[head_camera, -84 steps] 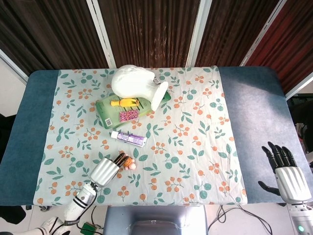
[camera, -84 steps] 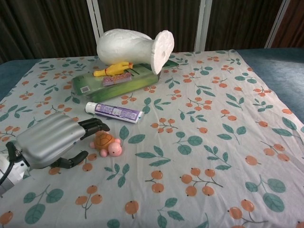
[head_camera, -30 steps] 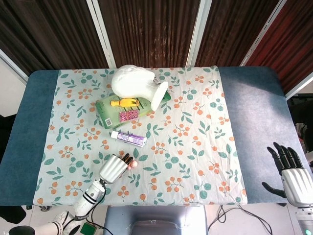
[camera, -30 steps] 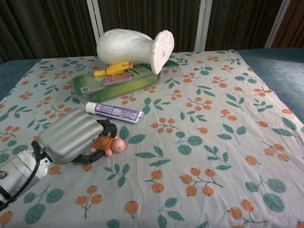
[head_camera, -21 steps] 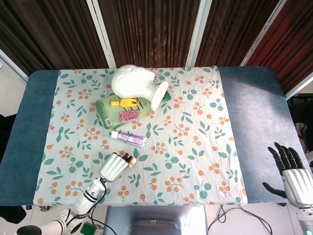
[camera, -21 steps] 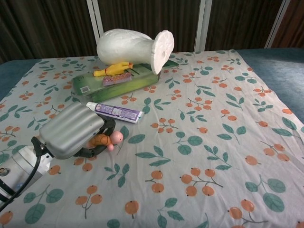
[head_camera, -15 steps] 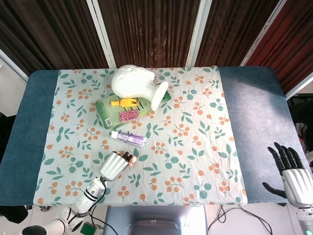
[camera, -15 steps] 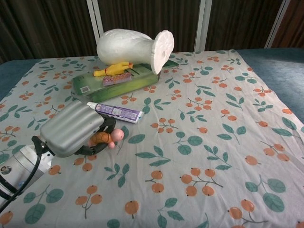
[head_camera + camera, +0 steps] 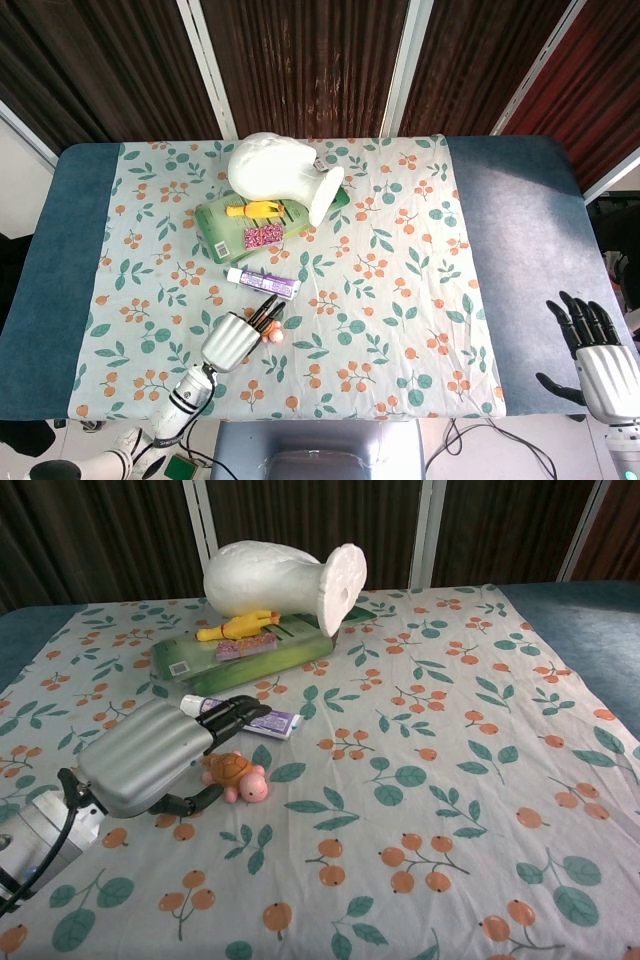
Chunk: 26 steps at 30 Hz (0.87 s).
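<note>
- The left hand [image 9: 150, 758] is down at the table with its fingers [image 9: 235, 712] spread apart and holding nothing, just beside the turtle toy [image 9: 236, 775].
- The turtle toy is lying on the floral cloth [image 9: 450, 740] covering the table [image 9: 520, 200], just in front of the toothpaste tube [image 9: 250, 718].
- Beyond the toothpaste tube, a white foam head [image 9: 275, 577] is lying across a green box [image 9: 250, 650].
- The right hand [image 9: 592, 360] is hovering well apart from the turtle toy, at the table's near right edge, fingers open and empty.

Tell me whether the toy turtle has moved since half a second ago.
Yes. The toy turtle has dropped from the left hand onto the cloth, lower and farther from the toothpaste tube.
</note>
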Available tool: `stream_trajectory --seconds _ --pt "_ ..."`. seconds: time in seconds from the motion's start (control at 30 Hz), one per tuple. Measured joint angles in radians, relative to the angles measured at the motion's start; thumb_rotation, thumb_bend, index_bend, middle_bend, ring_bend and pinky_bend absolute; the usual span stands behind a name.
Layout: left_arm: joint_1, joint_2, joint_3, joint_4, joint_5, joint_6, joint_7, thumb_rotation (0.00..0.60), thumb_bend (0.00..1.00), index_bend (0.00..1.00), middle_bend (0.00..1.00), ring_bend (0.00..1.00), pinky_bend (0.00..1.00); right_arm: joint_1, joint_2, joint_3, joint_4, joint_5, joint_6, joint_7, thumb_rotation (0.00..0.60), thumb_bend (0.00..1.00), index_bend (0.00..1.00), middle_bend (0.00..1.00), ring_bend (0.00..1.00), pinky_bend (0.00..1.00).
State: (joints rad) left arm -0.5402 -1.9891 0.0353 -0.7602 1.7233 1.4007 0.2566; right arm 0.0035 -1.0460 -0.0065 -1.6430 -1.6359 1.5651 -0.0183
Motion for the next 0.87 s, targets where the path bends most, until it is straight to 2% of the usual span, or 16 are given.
stream_trajectory --seconds 0.13,0.2,0.23,0.27,0.3,0.33,0.37,0.4,0.47,0.53,0.63,0.87 --pt "0.025 0.061 0.012 -0.094 0.007 0.036 0.048 0.600 0.34 0.00 0.07 0.93 1.00 -0.001 -0.002 -0.001 0.001 -0.002 0.001 -0.007 0.600 0.17 0.00 0.00 0.00 0.00" --pt "0.046 0.102 0.022 -0.141 0.014 0.071 0.064 0.600 0.34 0.00 0.07 0.86 1.00 -0.002 -0.003 -0.002 0.001 -0.003 0.002 -0.009 0.600 0.17 0.00 0.00 0.00 0.00" --pt "0.065 0.133 0.032 -0.174 0.020 0.101 0.072 0.600 0.34 0.00 0.06 0.77 0.99 -0.003 -0.004 -0.002 0.000 -0.004 0.003 -0.011 0.600 0.17 0.00 0.00 0.00 0.00" --pt "0.081 0.159 0.040 -0.199 0.025 0.127 0.075 0.600 0.34 0.00 0.06 0.64 0.93 -0.003 -0.004 -0.002 0.000 -0.005 0.004 -0.014 0.600 0.17 0.00 0.00 0.00 0.00" --pt "0.100 0.187 0.050 -0.226 0.029 0.154 0.077 0.600 0.34 0.00 0.05 0.49 0.80 -0.004 -0.005 -0.002 0.000 -0.005 0.006 -0.016 0.600 0.17 0.00 0.00 0.00 0.00" --pt "0.129 0.227 0.065 -0.264 0.032 0.191 0.077 0.600 0.34 0.00 0.05 0.39 0.69 -0.006 -0.007 -0.003 -0.001 -0.006 0.007 -0.020 0.600 0.17 0.00 0.00 0.00 0.00" --pt "0.154 0.259 0.076 -0.293 0.033 0.219 0.076 0.600 0.34 0.00 0.05 0.27 0.53 -0.006 -0.008 -0.003 -0.001 -0.007 0.009 -0.024 0.600 0.17 0.00 0.00 0.00 0.00" --pt "0.182 0.292 0.088 -0.322 0.032 0.247 0.073 0.600 0.34 0.00 0.05 0.18 0.40 -0.008 -0.010 -0.003 -0.001 -0.008 0.011 -0.028 0.600 0.17 0.00 0.00 0.00 0.00" --pt "0.254 0.369 0.111 -0.386 0.022 0.309 0.061 0.600 0.34 0.00 0.06 0.09 0.28 -0.010 -0.015 -0.002 -0.002 -0.008 0.015 -0.040 0.600 0.17 0.00 0.00 0.00 0.00" --pt "0.325 0.440 0.126 -0.452 -0.008 0.355 0.044 0.600 0.34 0.00 0.06 0.06 0.22 -0.011 -0.021 -0.001 -0.004 -0.007 0.017 -0.052 0.600 0.17 0.00 0.00 0.00 0.00" --pt "0.381 0.528 0.135 -0.548 -0.053 0.371 0.035 0.600 0.35 0.00 0.06 0.04 0.19 -0.010 -0.031 0.003 -0.006 -0.001 0.012 -0.070 0.600 0.17 0.00 0.00 0.00 0.00" --pt "0.418 0.627 0.104 -0.666 -0.140 0.353 -0.006 0.600 0.35 0.00 0.06 0.04 0.15 -0.003 -0.039 0.001 -0.008 0.001 -0.006 -0.086 0.600 0.17 0.00 0.00 0.00 0.00"
